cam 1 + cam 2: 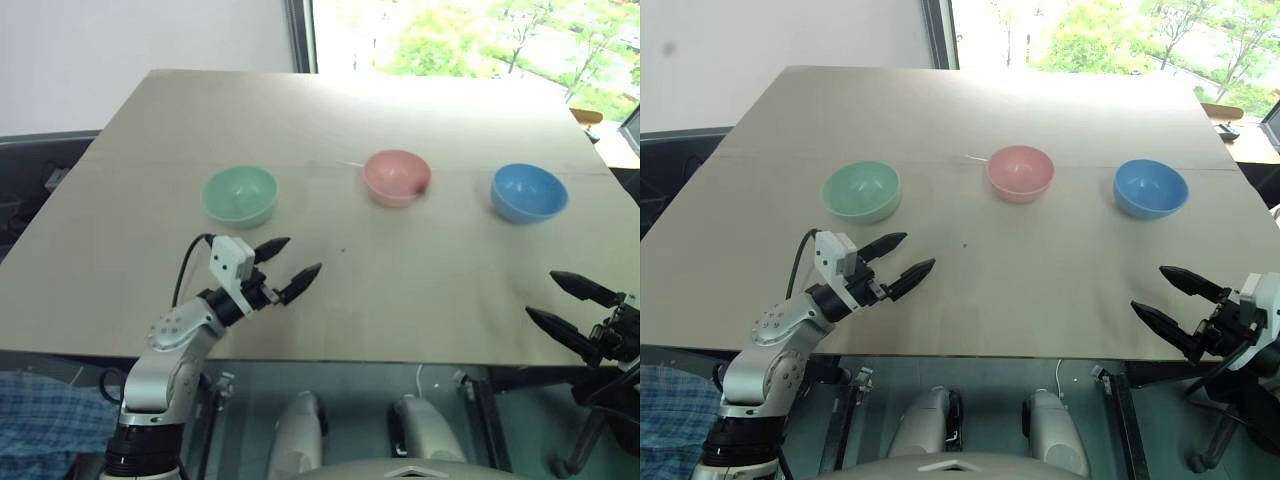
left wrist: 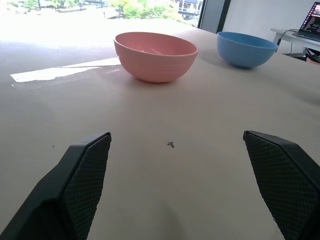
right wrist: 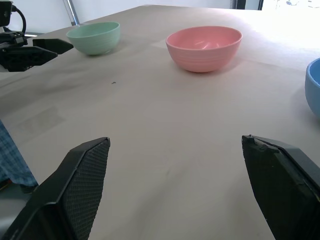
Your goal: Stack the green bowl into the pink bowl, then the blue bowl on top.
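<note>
Sunlit from a window beyond it, the pale wooden table carries three separate upright bowls in a row: green bowl at 9 o'clock, pink bowl centre, blue bowl at 3 o'clock. Left gripper at 7 o'clock and right gripper at 5 o'clock both gape wide, empty.

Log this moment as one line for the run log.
stage: not started | green bowl, pink bowl, blue bowl: apart in a row on table | left gripper: open, empty | right gripper: open, empty
</note>
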`<state>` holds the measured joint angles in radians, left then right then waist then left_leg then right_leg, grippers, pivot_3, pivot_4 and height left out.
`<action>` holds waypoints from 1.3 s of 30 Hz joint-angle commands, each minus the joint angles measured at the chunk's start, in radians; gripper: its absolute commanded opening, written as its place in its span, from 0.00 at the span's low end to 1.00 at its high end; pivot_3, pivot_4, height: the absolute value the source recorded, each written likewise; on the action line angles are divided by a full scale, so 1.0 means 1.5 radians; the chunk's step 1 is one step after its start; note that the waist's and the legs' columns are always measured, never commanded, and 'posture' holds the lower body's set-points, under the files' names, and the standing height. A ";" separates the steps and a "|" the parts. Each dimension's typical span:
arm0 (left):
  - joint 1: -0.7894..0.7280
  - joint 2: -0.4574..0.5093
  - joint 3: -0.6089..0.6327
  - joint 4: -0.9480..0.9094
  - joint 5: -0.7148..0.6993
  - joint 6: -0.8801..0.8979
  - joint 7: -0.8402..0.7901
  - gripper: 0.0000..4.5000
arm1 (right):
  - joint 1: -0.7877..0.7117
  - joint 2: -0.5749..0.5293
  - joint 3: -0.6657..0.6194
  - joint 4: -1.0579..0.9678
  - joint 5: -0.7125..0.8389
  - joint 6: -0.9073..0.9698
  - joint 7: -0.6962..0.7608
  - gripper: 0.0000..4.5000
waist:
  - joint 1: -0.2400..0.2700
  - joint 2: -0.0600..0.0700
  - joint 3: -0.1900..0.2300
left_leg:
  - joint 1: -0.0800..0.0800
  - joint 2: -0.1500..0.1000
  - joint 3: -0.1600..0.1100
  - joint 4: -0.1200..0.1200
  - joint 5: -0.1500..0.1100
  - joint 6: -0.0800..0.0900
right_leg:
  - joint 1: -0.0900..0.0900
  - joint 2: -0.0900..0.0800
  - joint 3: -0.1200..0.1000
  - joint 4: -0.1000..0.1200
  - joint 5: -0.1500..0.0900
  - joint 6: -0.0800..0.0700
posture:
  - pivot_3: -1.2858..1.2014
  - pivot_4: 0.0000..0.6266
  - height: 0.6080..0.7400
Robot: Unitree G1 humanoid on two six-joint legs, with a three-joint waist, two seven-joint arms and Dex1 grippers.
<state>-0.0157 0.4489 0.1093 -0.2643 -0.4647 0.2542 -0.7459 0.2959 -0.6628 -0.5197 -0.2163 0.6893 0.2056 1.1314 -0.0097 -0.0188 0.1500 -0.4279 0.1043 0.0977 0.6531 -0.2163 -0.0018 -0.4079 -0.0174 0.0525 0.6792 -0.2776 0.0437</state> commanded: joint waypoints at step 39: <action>-0.013 -0.038 0.037 0.007 -0.087 -0.057 -0.038 1.00 | -0.465 -0.095 0.343 0.118 -0.312 0.017 -0.098 0.99 | -0.002 0.000 0.000 | 0.000 0.001 0.001 0.000 0.000 0.000 | 0.000 0.000 0.000 0.000 0.000 0.000 | 0.52 0.24 1.00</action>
<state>-0.0310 0.3987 0.1496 -0.2244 -0.5748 0.1742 -0.8098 -0.3362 -0.8054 -0.0475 -0.0867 0.2894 0.2582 0.9959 -0.0126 -0.0185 0.1499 -0.4280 0.1053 0.0990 0.6534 -0.2161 -0.0019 -0.4087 -0.0167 0.0530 0.6795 -0.2775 0.0436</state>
